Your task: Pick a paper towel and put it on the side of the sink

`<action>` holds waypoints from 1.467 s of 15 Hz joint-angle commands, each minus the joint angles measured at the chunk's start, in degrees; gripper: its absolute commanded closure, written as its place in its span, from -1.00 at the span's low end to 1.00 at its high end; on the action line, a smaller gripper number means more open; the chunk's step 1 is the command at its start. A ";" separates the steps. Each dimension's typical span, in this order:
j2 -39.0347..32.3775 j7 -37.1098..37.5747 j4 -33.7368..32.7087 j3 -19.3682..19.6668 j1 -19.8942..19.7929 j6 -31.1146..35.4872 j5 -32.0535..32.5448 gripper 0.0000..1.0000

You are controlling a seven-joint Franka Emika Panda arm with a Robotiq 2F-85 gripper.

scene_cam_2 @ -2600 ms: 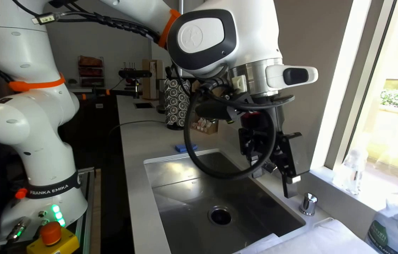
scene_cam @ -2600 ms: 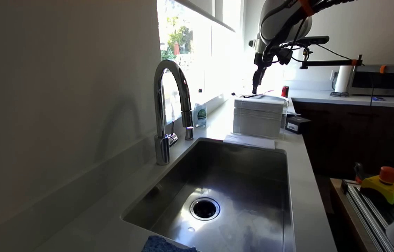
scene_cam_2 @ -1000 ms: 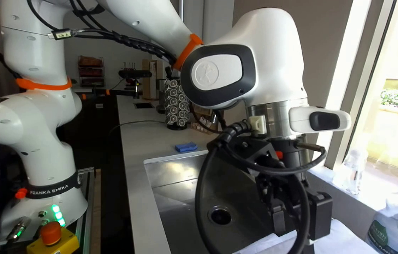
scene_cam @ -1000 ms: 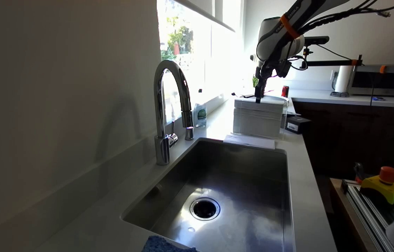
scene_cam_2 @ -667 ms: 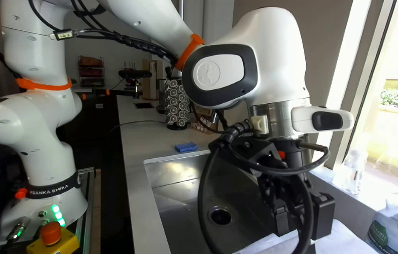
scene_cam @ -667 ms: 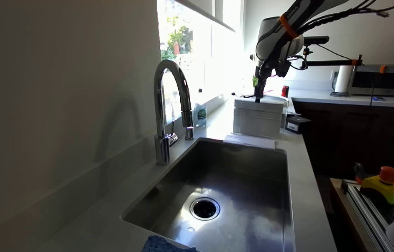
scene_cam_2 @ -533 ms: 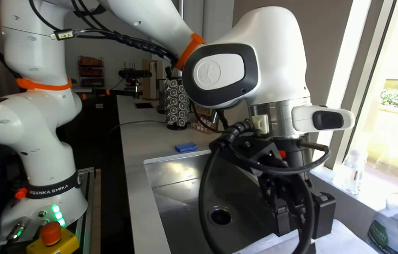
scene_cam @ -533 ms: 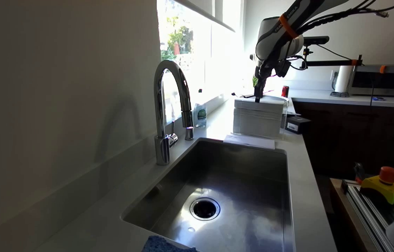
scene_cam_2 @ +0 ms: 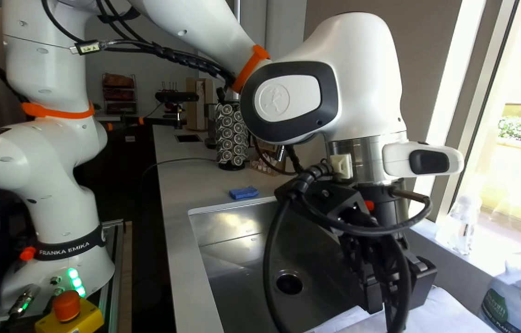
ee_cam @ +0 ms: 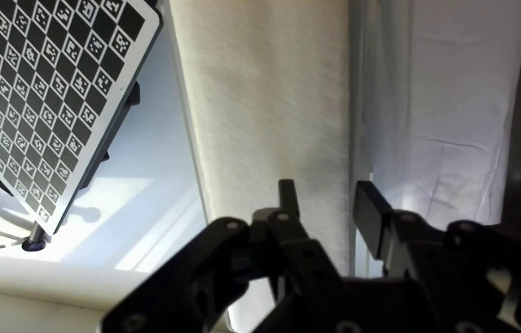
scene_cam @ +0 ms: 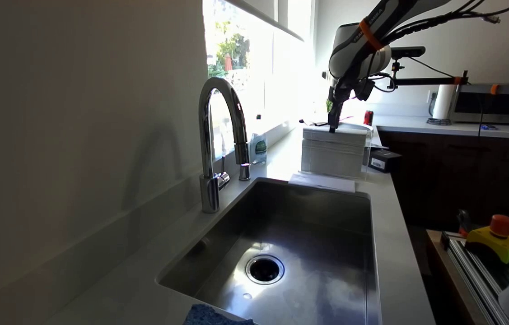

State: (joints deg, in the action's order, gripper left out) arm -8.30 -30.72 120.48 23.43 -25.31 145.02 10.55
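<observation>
Gripper (ee_cam: 327, 199): fingers (ee_cam: 372, 217) stand partway apart, hold nothing, straddle one top edge of the white block (scene_cam: 333, 155), contact unclear | paper towel (scene_cam: 322, 181): lies flat on the counter (scene_cam: 396, 262), at the edge of the sink (scene_cam: 313, 203), beside the white block

White paper towel (scene_cam: 322, 181) flat beside a steel sink (scene_cam: 299, 239)

The rectangular sheet lies on the tabletop (scene_cam: 392, 234) along the basin's rim, lightly creased; whether one layer or several is hard to tell. The sink is rectangular, with a round drain (scene_cam: 264, 269) and arched chrome tap (scene_cam: 205, 135).
</observation>
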 commanded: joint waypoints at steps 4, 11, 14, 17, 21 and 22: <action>-1.16 -1.77 -0.58 -1.03 -1.15 0.88 -1.94 0.83; -1.06 -1.81 -0.99 -1.18 -1.14 0.84 -2.29 0.80; -0.97 -1.78 -1.14 -1.20 -1.12 0.81 -2.33 0.74; -0.88 -1.82 -1.38 -1.25 -1.10 0.75 -2.37 0.95; -0.88 -1.85 -1.57 -1.29 -1.10 0.67 -2.43 0.98; -0.77 -1.81 -1.65 -1.29 -1.08 0.66 -2.37 0.98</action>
State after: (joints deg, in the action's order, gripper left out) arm -8.61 -30.98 119.50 22.92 -25.55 145.02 9.50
